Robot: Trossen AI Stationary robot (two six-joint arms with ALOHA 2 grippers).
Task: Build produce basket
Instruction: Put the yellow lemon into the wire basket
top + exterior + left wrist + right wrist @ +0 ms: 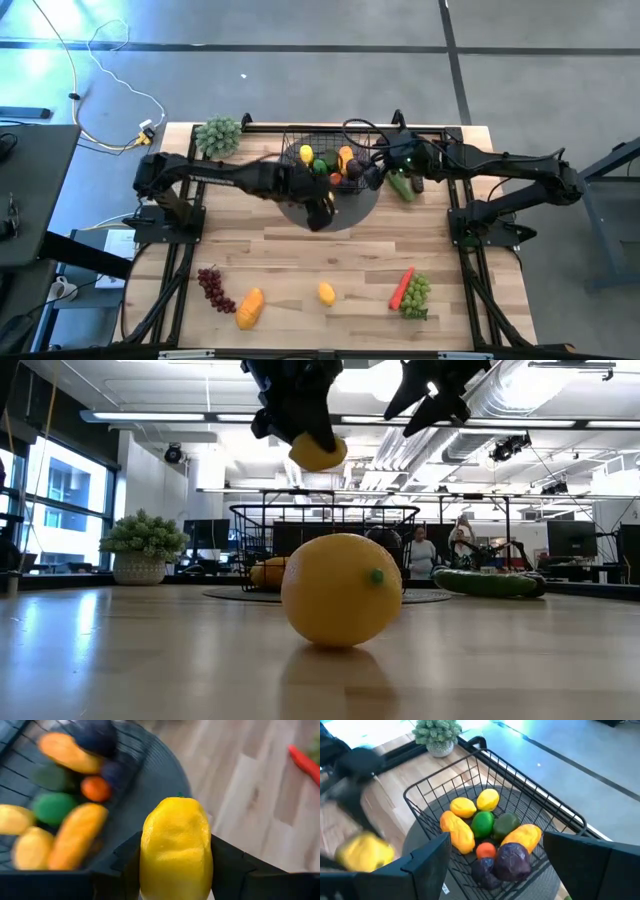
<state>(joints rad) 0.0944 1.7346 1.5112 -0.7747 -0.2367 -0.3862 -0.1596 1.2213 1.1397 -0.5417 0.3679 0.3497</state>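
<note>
One lemon (pixel 176 850) sits pinched in the left gripper (pixel 320 212) at the basket's (pixel 300 135) six o'clock rim, so an early release could bounce it off the wire, or clip the spread, empty right gripper (pixel 375 172) at three o'clock.

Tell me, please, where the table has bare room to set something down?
Bare wood spans the middle, between the basket and the front row: red grapes, mango, lemon, red chili pepper. It is crowded around the basket, where both arms work.
</note>
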